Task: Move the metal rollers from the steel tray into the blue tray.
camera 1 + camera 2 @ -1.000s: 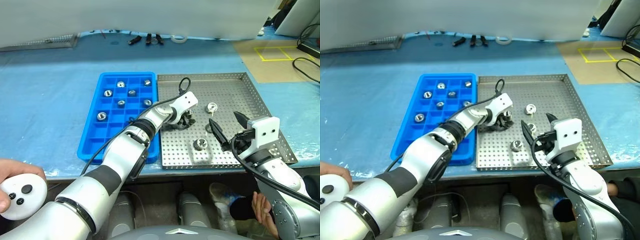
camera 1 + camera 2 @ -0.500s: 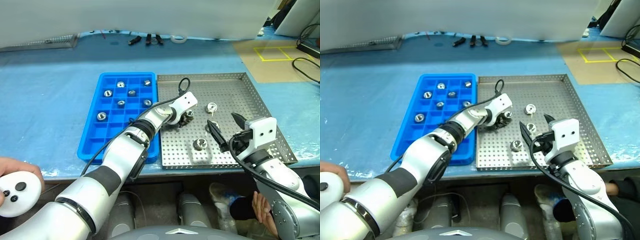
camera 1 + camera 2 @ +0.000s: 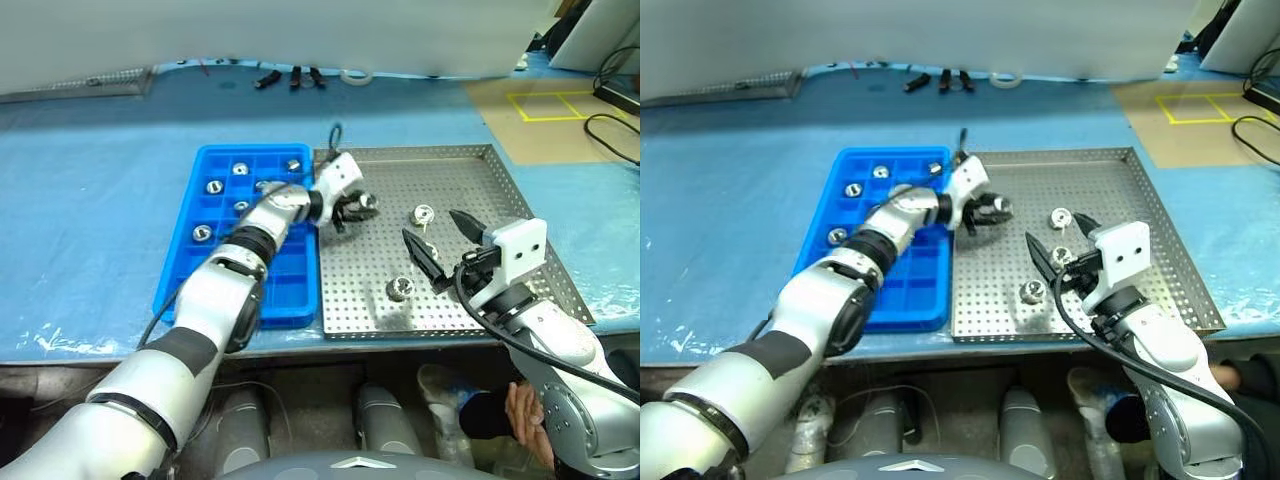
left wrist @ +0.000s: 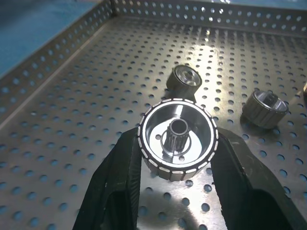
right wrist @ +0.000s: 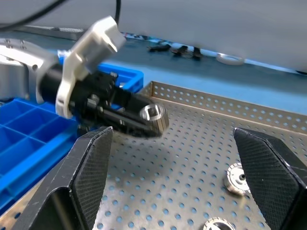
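Left gripper (image 4: 177, 143), its two black fingers clamped on one shiny silver short cylindrical metal roller (image 4: 178, 139), held clear above the large flat perforated silver-grey steel tray (image 3: 470, 190) near that tray's edge beside the bright blue gridded plastic tray (image 3: 205, 275). The held roller's short axis runs roughly level, in line with the fingers; its open face, with the centre bore, looks back toward the wrist. The fingers press its ribbed rim from opposite sides, the roller sitting at their tips.

Three loose rollers lie on the steel tray: one (image 3: 424, 214) at 3 o'clock from the held piece, one (image 3: 1064, 256) near the right gripper's tips, one (image 3: 400, 288) toward 5 o'clock. Several more rollers (image 3: 202, 232) sit singly in compartments of the blue tray.

Right gripper (image 3: 435, 240), fingers spread wide and empty, hovers over the steel tray's near right part, pointing toward the left gripper.
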`<action>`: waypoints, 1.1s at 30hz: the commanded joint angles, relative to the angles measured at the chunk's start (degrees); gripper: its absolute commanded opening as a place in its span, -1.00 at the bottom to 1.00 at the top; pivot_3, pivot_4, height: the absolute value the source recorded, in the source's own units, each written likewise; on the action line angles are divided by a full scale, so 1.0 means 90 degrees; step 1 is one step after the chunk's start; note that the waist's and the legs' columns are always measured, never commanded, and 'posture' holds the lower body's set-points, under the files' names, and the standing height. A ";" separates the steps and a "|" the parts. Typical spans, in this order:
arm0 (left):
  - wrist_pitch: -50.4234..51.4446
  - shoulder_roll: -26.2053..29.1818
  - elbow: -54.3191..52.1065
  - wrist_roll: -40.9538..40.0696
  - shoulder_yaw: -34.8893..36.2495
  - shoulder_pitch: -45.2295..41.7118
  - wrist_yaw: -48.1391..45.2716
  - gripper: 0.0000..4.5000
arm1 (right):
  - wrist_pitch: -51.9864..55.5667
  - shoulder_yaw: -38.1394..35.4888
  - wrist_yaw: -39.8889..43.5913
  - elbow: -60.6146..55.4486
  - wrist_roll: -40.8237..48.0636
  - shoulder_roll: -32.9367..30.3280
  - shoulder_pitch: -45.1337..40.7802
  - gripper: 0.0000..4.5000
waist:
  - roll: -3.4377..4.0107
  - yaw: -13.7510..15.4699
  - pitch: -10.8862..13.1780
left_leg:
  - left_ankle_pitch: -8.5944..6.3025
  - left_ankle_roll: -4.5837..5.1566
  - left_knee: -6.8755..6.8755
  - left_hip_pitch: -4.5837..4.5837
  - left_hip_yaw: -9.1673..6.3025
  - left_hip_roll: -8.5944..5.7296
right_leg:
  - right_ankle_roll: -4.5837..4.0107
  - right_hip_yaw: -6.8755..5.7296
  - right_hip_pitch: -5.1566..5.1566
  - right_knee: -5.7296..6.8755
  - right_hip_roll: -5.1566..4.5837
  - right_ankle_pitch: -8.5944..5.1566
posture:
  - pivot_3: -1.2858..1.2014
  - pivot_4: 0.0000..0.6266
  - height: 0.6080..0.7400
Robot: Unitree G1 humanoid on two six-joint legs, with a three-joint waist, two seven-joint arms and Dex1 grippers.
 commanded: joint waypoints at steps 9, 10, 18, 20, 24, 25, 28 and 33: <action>0.2678 0.1453 -0.6578 -0.1169 0.0102 0.3155 -0.0121 -0.25 | -0.0241 0.0896 0.1362 0.1557 0.0384 -0.0169 -0.2005 0.89 | 0.0006 0.0418 0.0002 | 0.0013 0.0013 -0.0008 0.0006 0.0007 0.0016 | -0.0006 -0.0019 0.0004 0.0006 0.0000 0.0003 | 0.00 -0.52 1.00; 0.2970 0.1572 -0.7042 -0.1249 0.0163 0.3450 0.0024 -0.25 | -0.0286 0.1044 0.1491 0.1733 0.0365 -0.0131 -0.2176 0.89 | 0.0006 0.0468 0.0003 | 0.0013 0.0011 -0.0008 0.0007 0.0007 0.0017 | -0.0006 -0.0021 0.0005 0.0008 0.0000 0.0002 | 0.01 -0.52 1.00; 0.4147 0.2189 -0.8934 -0.1549 0.0517 0.4901 0.1060 -0.25 | -0.0643 0.1628 0.2178 0.2680 0.0286 0.0129 -0.2971 0.89 | 0.0007 0.0827 0.0003 | 0.0017 -0.0029 0.0000 0.0008 -0.0003 0.0014 | -0.0006 -0.0033 -0.0001 0.0052 -0.0006 0.0001 | 0.13 -0.52 1.00; 0.4171 0.2371 -0.9122 -0.1535 0.0622 0.5347 0.1222 -0.25 | -0.0679 0.1737 0.2256 0.2820 0.0270 0.0218 -0.3090 0.89 | 0.0006 0.0855 0.0003 | 0.0026 -0.0045 0.0000 0.0009 -0.0011 0.0014 | -0.0005 -0.0034 -0.0008 0.0075 -0.0006 -0.0001 | 0.15 -0.52 1.00; 0.4049 0.2683 -0.9416 -0.1600 0.0862 0.6137 0.1421 -0.25 | -0.0701 0.1871 0.2398 0.2994 0.0274 0.0325 -0.3204 0.89 | 0.0007 0.0867 0.0003 | 0.0042 -0.0070 -0.0012 0.0016 -0.0028 0.0021 | -0.0006 -0.0033 -0.0017 0.0091 -0.0001 -0.0002 | 0.18 -0.52 1.00; 0.4047 0.2750 -0.9486 -0.1649 0.0975 0.6330 0.1454 -0.25 | -0.0700 0.1893 0.2429 0.3025 0.0280 0.0343 -0.3225 0.89 | 0.0006 0.0875 0.0003 | 0.0046 -0.0076 -0.0014 0.0014 -0.0032 0.0023 | -0.0006 -0.0033 -0.0020 0.0093 0.0004 -0.0001 | 0.18 -0.52 1.00; 0.4077 0.2906 -0.9656 -0.1777 0.1249 0.6832 0.1548 -0.25 | -0.0719 0.1903 0.2530 0.3125 0.0280 0.0354 -0.3271 0.89 | 0.0006 0.0904 0.0003 | 0.0050 -0.0083 -0.0016 0.0012 -0.0035 0.0032 | -0.0007 -0.0032 -0.0025 0.0094 0.0019 -0.0001 | 0.20 -0.52 1.00; 0.4081 0.2988 -0.9800 -0.1932 0.1440 0.7222 0.1762 -0.25 | -0.0758 0.1921 0.2659 0.3275 0.0248 0.0353 -0.3337 0.89 | 0.0006 0.1006 0.0003 | 0.0051 -0.0086 -0.0021 0.0013 -0.0034 0.0038 | -0.0010 -0.0023 -0.0030 0.0092 0.0034 -0.0003 | 0.21 -0.52 1.00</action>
